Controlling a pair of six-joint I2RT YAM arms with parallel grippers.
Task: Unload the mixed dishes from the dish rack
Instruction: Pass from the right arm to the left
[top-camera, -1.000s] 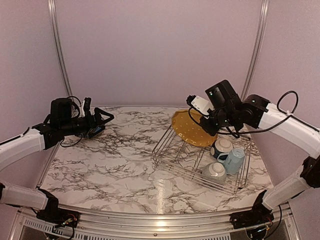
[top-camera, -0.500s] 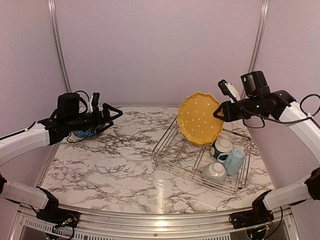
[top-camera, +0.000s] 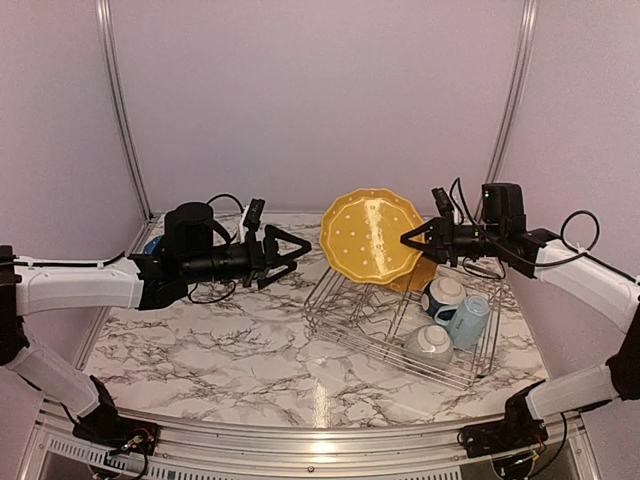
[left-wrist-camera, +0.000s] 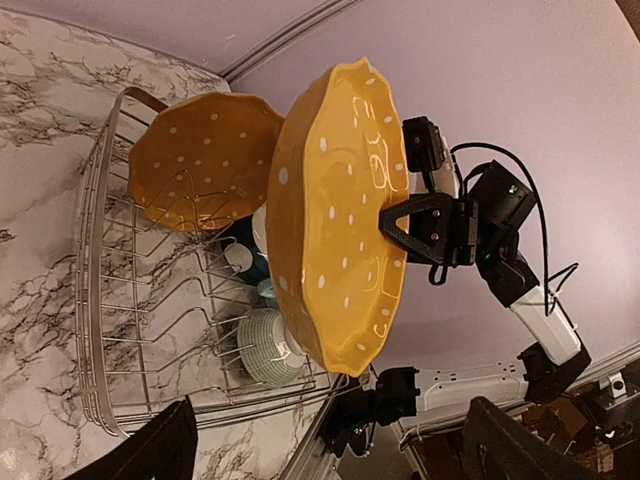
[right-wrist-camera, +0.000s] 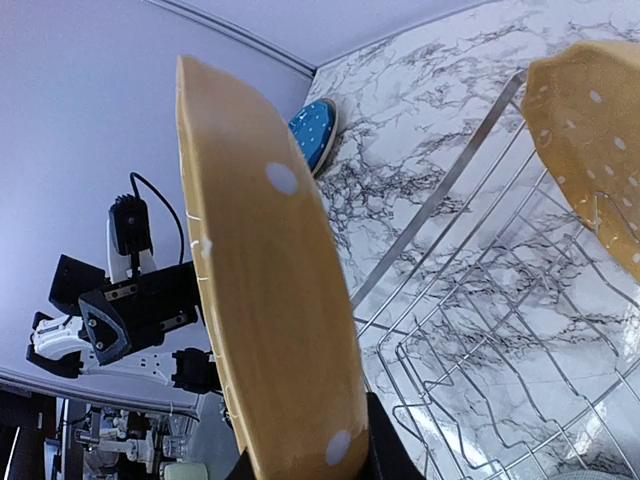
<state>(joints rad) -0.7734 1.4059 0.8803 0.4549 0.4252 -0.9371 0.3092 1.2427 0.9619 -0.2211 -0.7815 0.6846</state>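
2 yellow plates (left-wrist-camera: 340, 215) (left-wrist-camera: 205, 160), 1 blue plate (right-wrist-camera: 313, 132), 1 mug (top-camera: 468, 320), 2 bowls (top-camera: 443, 293) (top-camera: 430, 343), 1 rack (right-wrist-camera: 440, 188).

Robot lab booth, plain lilac walls (top-camera: 300, 100), aluminium rails (top-camera: 122, 100), marble-print tabletop (top-camera: 220, 330)

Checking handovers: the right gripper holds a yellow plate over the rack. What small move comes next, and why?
Probably the left gripper should ease forward until its open jaws straddle the plate's near rim. The right gripper pinches the opposite rim, holding the plate on edge above the rack. The left gripper points at it across a gap, so this looks like a handover.
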